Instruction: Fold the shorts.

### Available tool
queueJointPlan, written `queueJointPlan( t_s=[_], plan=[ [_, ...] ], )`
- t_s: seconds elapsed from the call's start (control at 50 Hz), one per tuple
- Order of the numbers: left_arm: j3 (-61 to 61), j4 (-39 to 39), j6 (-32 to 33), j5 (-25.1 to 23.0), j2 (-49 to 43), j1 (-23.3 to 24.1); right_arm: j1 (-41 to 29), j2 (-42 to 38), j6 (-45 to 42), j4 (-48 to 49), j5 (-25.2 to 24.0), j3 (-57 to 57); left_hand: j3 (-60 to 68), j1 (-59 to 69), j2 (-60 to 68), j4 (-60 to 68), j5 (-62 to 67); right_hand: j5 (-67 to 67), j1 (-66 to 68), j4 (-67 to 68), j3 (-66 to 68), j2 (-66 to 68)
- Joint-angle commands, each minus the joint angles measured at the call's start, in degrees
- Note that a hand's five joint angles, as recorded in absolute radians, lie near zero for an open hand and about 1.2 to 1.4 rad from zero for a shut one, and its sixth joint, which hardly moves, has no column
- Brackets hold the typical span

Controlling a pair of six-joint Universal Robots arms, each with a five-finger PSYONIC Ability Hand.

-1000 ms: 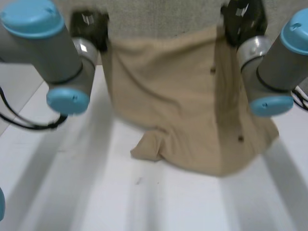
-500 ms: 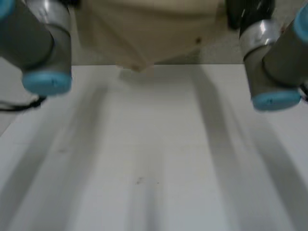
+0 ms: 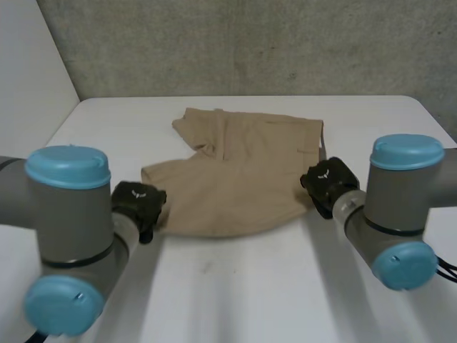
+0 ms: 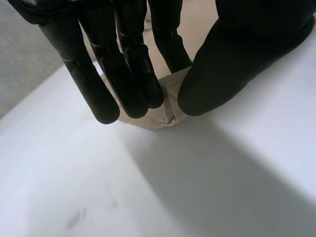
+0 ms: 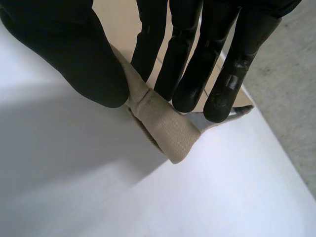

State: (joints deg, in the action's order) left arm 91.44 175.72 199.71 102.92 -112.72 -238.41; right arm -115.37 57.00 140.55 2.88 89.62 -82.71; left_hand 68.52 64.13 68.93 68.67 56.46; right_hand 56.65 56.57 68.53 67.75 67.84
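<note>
Head view: shorts [image 3: 243, 179] lie on table [image 3: 235, 286] | my right hand [image 3: 327, 184] fingers [image 5: 190, 74] pinch shorts' right edge | my left hand [image 3: 137, 204] at shorts' near-left corner, grip unclear

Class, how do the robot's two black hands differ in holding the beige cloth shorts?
The left hand pinches the beige cloth shorts at their near left corner, the right hand at their right edge. A folded band juts from the right hand; a small tip from the left hand. Both pinch, fingers straight.

Tan shorts [image 3: 235, 179], white table [image 3: 285, 286].
</note>
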Motion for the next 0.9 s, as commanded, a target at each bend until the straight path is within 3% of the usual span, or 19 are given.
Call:
queueJointPlan(
  t_s=[0.02,0.12,0.28,0.3,0.34,0.4,0.46,0.62,0.72,0.9],
  plan=[
    [7.78,-6.70,1.81,0.09,7.86,0.05,0.23,8.12,-1.68,-4.64,-0.68,-9.56,11.48,15.87,11.07,11.33,13.54,13.35,23.43,11.47,12.25,12.16],
    [14.71,-10.39,6.03,0.09,12.43,0.58,0.32,10.41,-6.33,-7.98,-0.68,-14.93,11.48,15.87,11.07,11.33,13.54,13.35,23.43,11.47,12.25,12.16],
    [16.85,-10.40,6.74,-0.17,14.02,1.28,0.40,13.05,-11.35,-11.85,-0.94,-20.56,11.48,15.87,11.07,11.33,13.54,13.35,23.43,11.47,12.25,12.16],
    [16.58,-10.31,6.66,-0.35,14.02,1.20,0.49,13.05,-11.27,-11.67,-1.20,-20.65,1.18,5.56,0.77,1.03,3.24,13.35,23.43,11.47,12.25,12.16],
    [15.01,-10.05,6.83,-0.27,14.11,1.02,0.76,13.05,-11.18,-10.45,-2.25,-21.00,-37.91,-33.53,-38.32,-38.07,-35.85,13.35,23.43,11.47,12.25,12.16],
    [11.76,-9.78,6.66,-0.44,14.02,0.85,1.37,13.05,-10.74,-8.16,-2.96,-21.44,-58.52,-54.13,-58.93,-58.67,-56.46,13.35,23.43,11.47,12.25,12.16],
    [6.83,-8.99,6.65,-1.32,13.76,0.41,1.37,13.05,-9.16,-5.96,-2.87,-21.62,-58.52,-54.13,-58.93,-58.67,-56.46,13.35,23.43,11.47,12.25,12.16],
    [-5.82,-0.91,6.48,-10.63,5.94,0.05,1.46,13.05,-5.73,-4.03,-3.49,-21.70,-58.52,-54.13,-58.93,-58.67,-56.46,13.35,23.43,11.47,12.25,12.16],
    [-17.50,5.33,6.57,-15.81,-5.12,-0.39,1.20,12.79,-3.97,-1.92,-3.58,-22.14,-57.30,-52.92,-57.71,-57.45,-55.24,13.35,23.43,11.47,12.25,12.16],
    [-41.76,5.60,7.18,-28.20,-25.95,-2.84,1.02,11.73,-3.71,0.89,-3.49,-23.20,-55.44,-51.06,-55.86,-55.60,-53.39,13.35,23.43,11.47,12.25,12.16]
  ],
)
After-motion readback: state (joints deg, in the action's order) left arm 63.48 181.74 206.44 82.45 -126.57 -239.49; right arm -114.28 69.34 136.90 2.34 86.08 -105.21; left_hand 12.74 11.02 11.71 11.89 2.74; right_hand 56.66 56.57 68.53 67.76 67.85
